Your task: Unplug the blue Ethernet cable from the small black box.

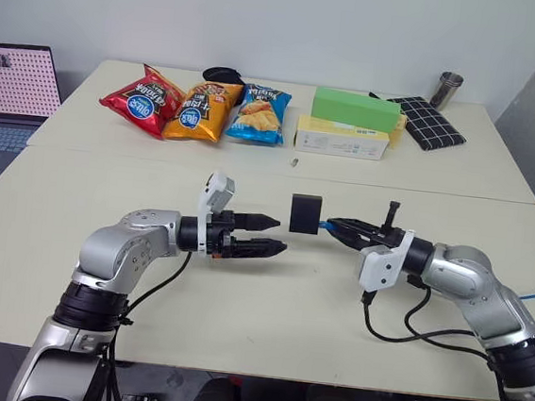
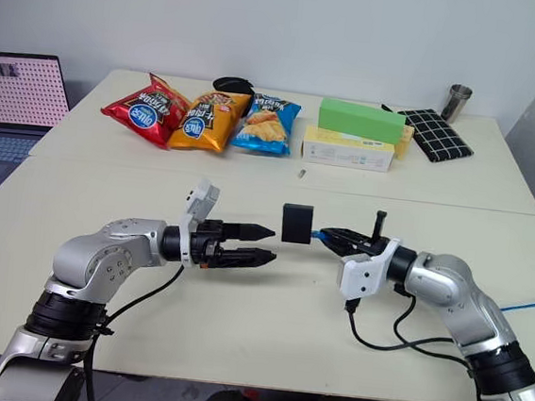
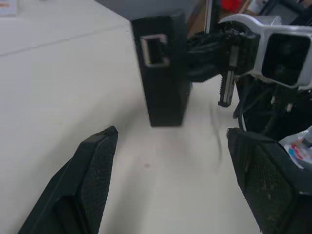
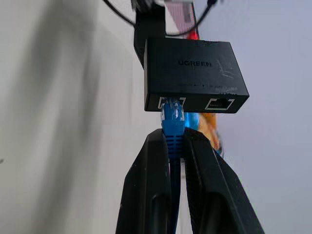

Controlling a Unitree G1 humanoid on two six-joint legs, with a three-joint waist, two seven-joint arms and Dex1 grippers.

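Right wrist view: the right gripper [image 4: 176, 146] pinches the blue Ethernet cable [image 4: 172, 119] just behind its plug, which sits in a port of the small black box [image 4: 195, 73]. Held up off the cream table [image 1: 266, 314], the box hangs between both arms, facing the left gripper [image 1: 272, 237], whose fingers stand spread wide and apart from it.

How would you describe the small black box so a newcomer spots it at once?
Over the near table, between the two claws, hangs the small black box. A blue Ethernet cable plugs into it, pinched by the right claw. It is matte black, unlike the colourful snack bags behind.
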